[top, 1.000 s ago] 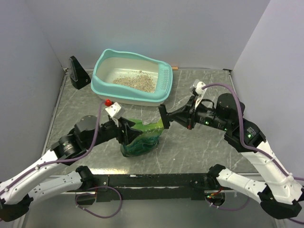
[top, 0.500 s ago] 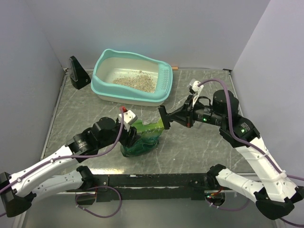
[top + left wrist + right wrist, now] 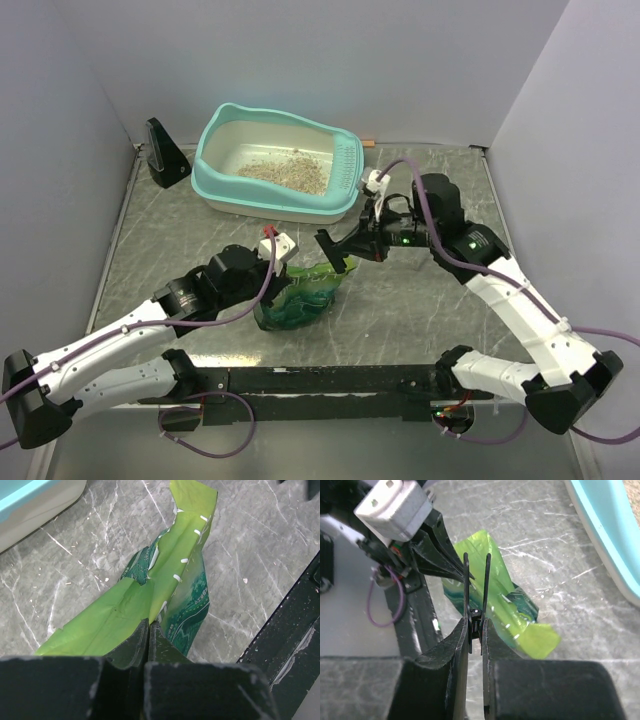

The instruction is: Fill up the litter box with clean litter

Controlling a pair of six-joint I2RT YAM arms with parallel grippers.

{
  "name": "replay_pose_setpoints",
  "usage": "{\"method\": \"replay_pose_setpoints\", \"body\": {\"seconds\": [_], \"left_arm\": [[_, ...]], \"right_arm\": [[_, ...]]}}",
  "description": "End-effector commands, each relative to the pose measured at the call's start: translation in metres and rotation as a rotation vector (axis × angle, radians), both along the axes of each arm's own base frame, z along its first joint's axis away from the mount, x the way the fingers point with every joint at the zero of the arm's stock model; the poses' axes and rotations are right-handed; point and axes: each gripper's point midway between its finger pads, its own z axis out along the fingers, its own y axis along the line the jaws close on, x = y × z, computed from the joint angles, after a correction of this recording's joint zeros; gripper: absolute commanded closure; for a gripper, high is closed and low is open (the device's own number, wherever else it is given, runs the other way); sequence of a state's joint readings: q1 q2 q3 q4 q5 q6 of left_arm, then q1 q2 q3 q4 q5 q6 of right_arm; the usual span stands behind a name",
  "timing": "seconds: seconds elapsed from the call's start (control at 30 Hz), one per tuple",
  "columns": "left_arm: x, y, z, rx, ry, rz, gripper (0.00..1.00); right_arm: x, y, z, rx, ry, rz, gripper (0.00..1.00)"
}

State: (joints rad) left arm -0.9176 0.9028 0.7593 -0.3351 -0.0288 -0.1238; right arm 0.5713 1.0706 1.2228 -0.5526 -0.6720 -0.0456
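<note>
The litter box, turquoise-rimmed and cream inside, stands at the back of the table with a patch of beige clean litter on its floor. In front of it a green printed pouch slumps on the marble top. My left gripper is shut on a folded edge of the pouch. My right gripper is shut on a thin black clip and holds it just above the pouch's upper right corner. In the top view the clip overlaps the pouch.
A black wedge-shaped stand sits left of the litter box. Grey walls close in the table on three sides. A black rail runs along the near edge between the arm bases. Stray granules dot the marble near the box's corner.
My left gripper has come in against the pouch and shut on its edge. My right arm has swung left with the clip, and the pouch's top now sags lower.
</note>
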Motion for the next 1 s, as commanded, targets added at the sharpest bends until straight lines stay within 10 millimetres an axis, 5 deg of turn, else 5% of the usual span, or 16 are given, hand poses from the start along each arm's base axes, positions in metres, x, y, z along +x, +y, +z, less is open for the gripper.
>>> {"method": "replay_pose_setpoints", "body": {"seconds": [0.0, 0.33, 0.7, 0.97], "left_arm": [[0.0, 0.005, -0.007, 0.029, 0.001, 0.013, 0.99], [-0.003, 0.012, 0.005, -0.018, -0.037, 0.025, 0.99], [-0.004, 0.014, 0.006, -0.017, -0.041, 0.026, 0.99], [-0.002, 0.016, 0.012, -0.033, -0.051, 0.04, 0.99]], "right_arm": [[0.003, 0.011, 0.005, -0.01, -0.253, 0.204, 1.0], [0.01, 0.021, -0.033, -0.086, -0.521, 0.453, 1.0], [0.003, 0.031, -0.042, -0.069, -0.515, 0.559, 1.0], [0.01, 0.027, -0.067, -0.204, -0.479, 0.553, 1.0]]}}
